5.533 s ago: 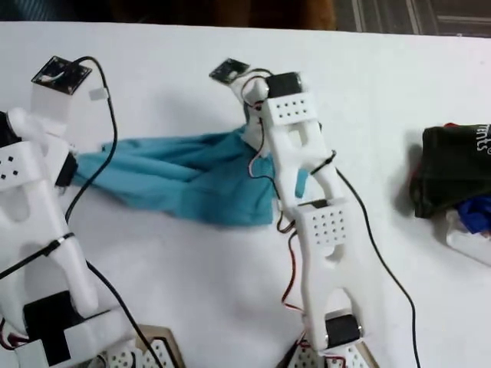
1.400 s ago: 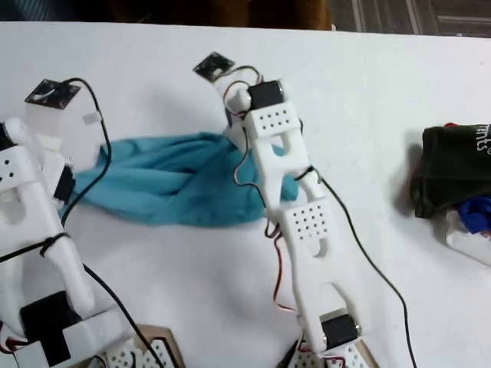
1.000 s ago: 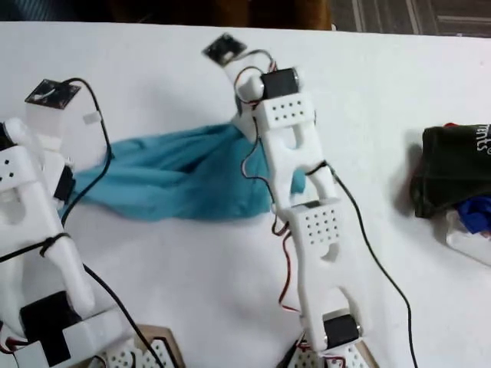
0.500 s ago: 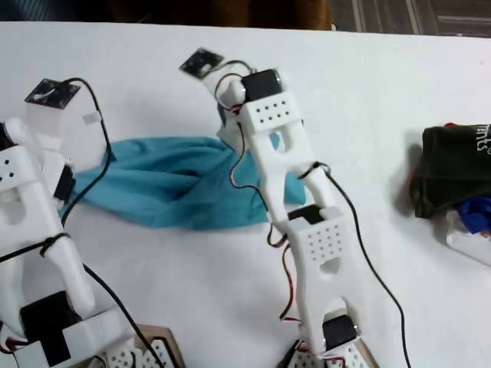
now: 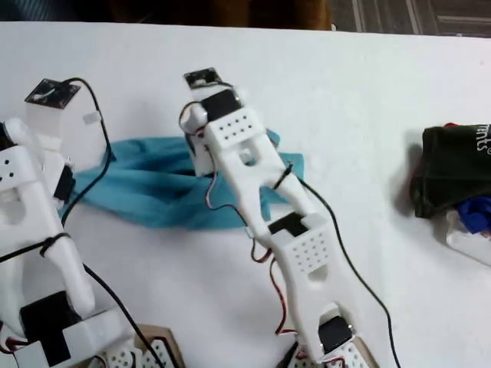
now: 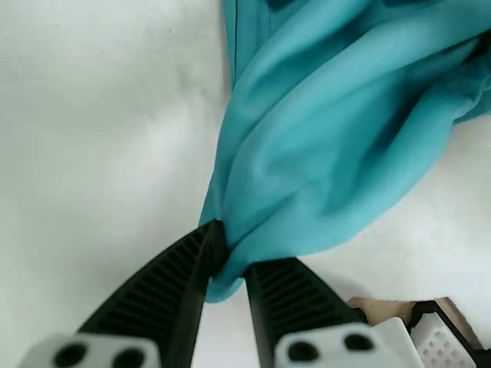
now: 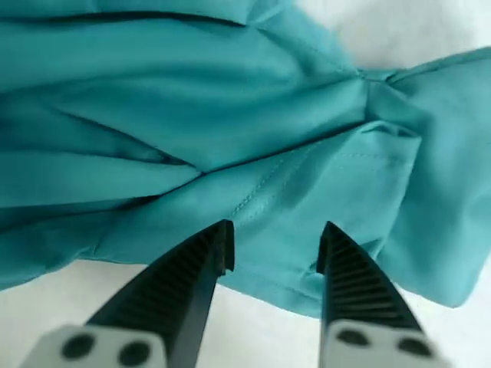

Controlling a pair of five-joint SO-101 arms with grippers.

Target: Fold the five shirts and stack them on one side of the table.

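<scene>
White, matte tabletop (image 5: 368, 92) runs across the high view, with a dark strip of floor beyond its far edge. One teal shirt of smooth, thin woven cloth (image 5: 153, 180) lies on it, bunched into a long, loosely twisted band of soft folds between the two white plastic arms. Its stitched hem and seams show in the right wrist view (image 7: 192, 115).

The left gripper (image 6: 229, 257), two black ribbed plastic fingers, is pinched tight on the narrow gathered end of the shirt (image 6: 330, 138), so the cloth fans out from the tips into broad, rounded pleats.

The right gripper (image 7: 276, 241) has the same pair of ribbed black fingers. They stand spread apart with nothing between them, just above the hemmed edge of the shirt near its other end. From above, that arm's perforated white shell (image 5: 238, 126) covers part of the cloth.

Well apart, at the right edge of the table, sits one pile of folded garments: a dark green one (image 5: 453, 172), with a bit of blue cloth (image 5: 476, 211) and white cloth (image 5: 468, 238) beside it.
</scene>
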